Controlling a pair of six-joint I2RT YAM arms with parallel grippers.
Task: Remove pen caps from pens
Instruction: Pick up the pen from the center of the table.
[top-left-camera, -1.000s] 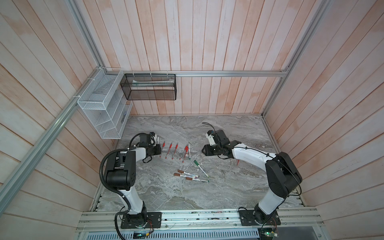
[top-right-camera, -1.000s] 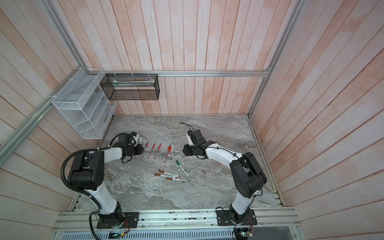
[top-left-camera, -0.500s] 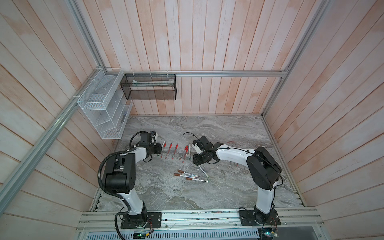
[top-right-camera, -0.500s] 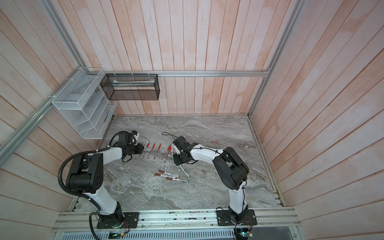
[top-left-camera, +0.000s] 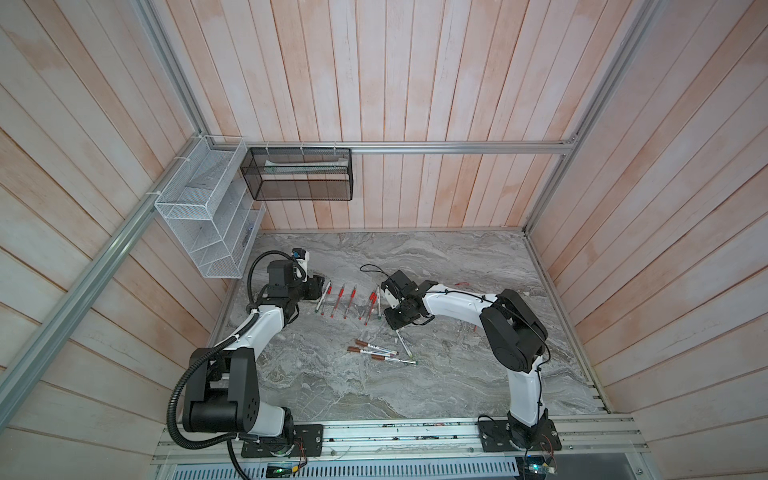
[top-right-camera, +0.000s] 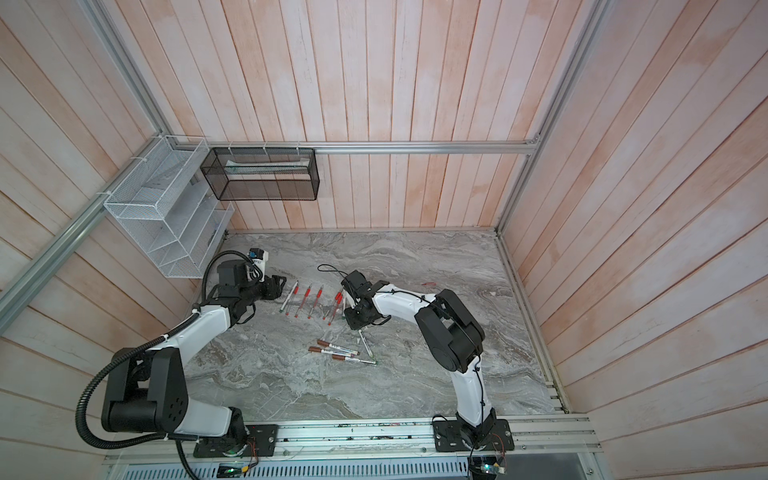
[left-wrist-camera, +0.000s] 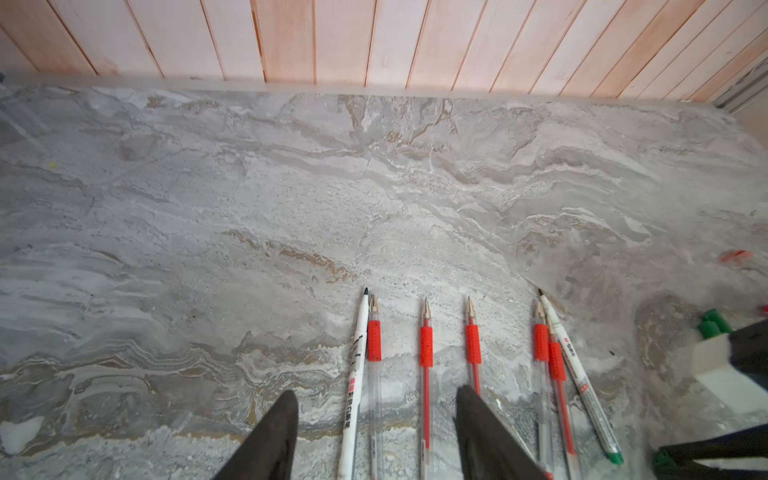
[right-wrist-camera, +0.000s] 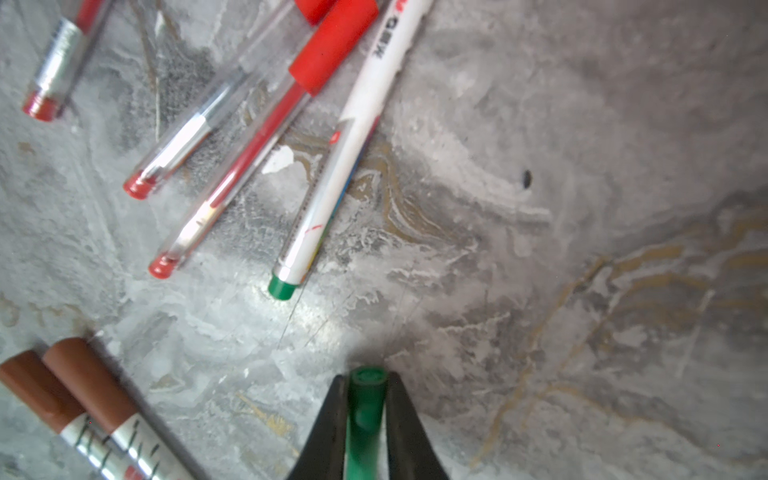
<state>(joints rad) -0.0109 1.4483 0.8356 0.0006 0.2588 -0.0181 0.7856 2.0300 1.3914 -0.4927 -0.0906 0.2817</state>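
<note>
Right wrist, fingers (right-wrist-camera: 326, 432) pinching green cap (right-wrist-camera: 365, 399)

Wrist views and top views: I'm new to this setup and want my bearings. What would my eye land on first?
First, the row of red-gripped pens, tips bare, lying side by side on the marble table. Next, the right gripper shut on a green cap, with the left gripper open at the row's end. Brown-capped markers lie apart from the row.
</note>
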